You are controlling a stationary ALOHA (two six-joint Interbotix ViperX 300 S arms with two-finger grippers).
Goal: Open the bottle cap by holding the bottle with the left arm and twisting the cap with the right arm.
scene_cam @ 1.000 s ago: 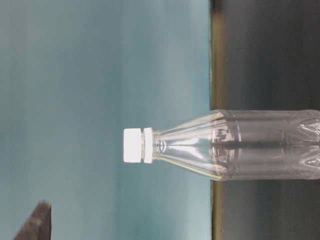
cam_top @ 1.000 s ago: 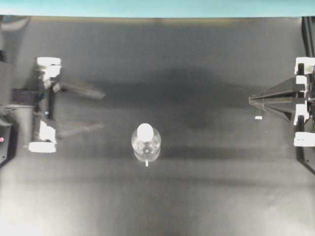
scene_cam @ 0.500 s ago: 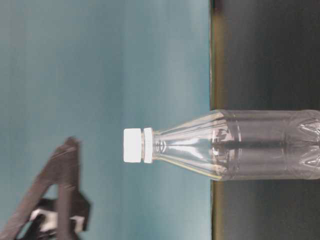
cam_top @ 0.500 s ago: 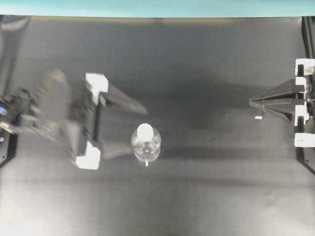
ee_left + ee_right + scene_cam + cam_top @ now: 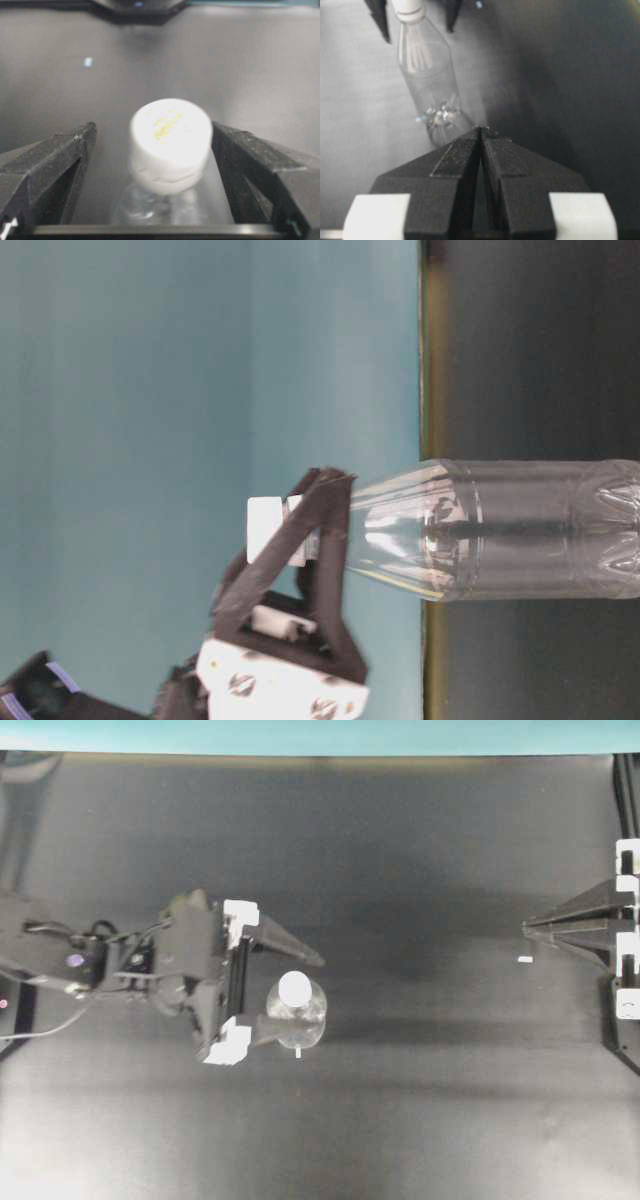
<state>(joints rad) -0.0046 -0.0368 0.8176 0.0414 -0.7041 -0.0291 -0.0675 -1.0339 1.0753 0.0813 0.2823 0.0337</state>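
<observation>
- There is one bottle (image 5: 297, 1010), and it stands upright near the middle of the dark bench (image 5: 420, 1120).
- It has one bottle cap (image 5: 294, 986) on top, small, round and white, with a few yellow marks.
- There are two arms, the left arm (image 5: 120, 960) and the right arm (image 5: 622, 935), each with one pincer.
- The left pincer (image 5: 300, 995) is spread wide apart. One finger is on each side of the bottle's top, and the cap sits in the gap between them.
- I cannot tell if those fingers touch the bottle.
- The right pincer (image 5: 530, 926) is pressed together with nothing in it. It is far off at the right edge of the bench, well apart from the bottle.
- One tiny white scrap (image 5: 524, 959) lies on the bench near the right pincer.
- A blue-green wall (image 5: 300, 735) runs along the far edge of the bench.
- From the low side view, a left finger (image 5: 300, 540) crosses in front of the bottle's neck and hides part of it.
- The bottle is clear plastic with round shoulders and a bumpy bottom.
- The fingers are black and shaped like long pointy triangles, with white blocks at their roots.
- A thin black cable (image 5: 40, 1020) hangs loose by the left arm.
</observation>
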